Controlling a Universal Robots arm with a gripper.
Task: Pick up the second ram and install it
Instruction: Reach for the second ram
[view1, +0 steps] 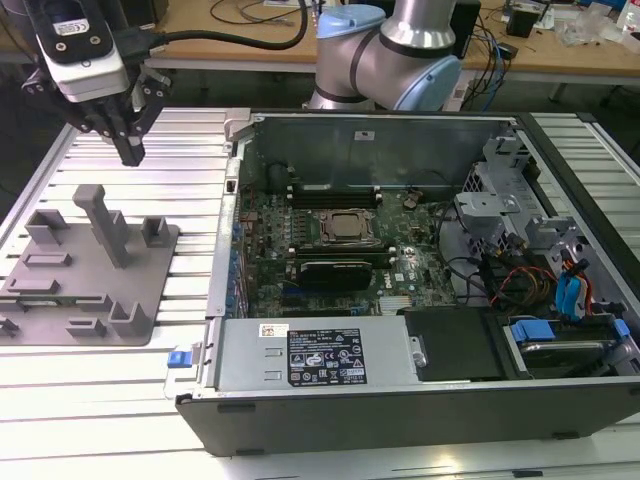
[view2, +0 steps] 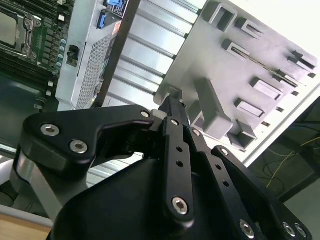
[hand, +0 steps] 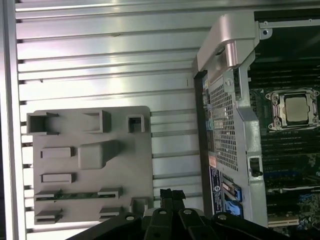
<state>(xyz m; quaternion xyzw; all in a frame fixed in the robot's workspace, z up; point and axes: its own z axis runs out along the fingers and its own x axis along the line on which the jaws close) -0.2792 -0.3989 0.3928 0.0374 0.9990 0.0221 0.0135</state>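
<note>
The second ram (hand: 75, 195) lies on its long edge in the grey fixture plate (view1: 150, 290), kept between small slotted blocks. I think this is so that it cannot tip and its thin edge is offered upward for a grasp. The end effector (view1: 132, 150) hangs above the far side of this plate, its fingers brought together with nothing between them, so the ram is not yet picked. Just beside the plate stands the open computer case (view1: 400, 400), lid off, so the memory slots (view1: 330, 190) can be reached from above. Everything rests on a bench (view1: 60, 400) of ribbed aluminium slats, bright under the light. Behind it are wooden desks (view1: 560, 55) with cables (view1: 240, 40)
</note>
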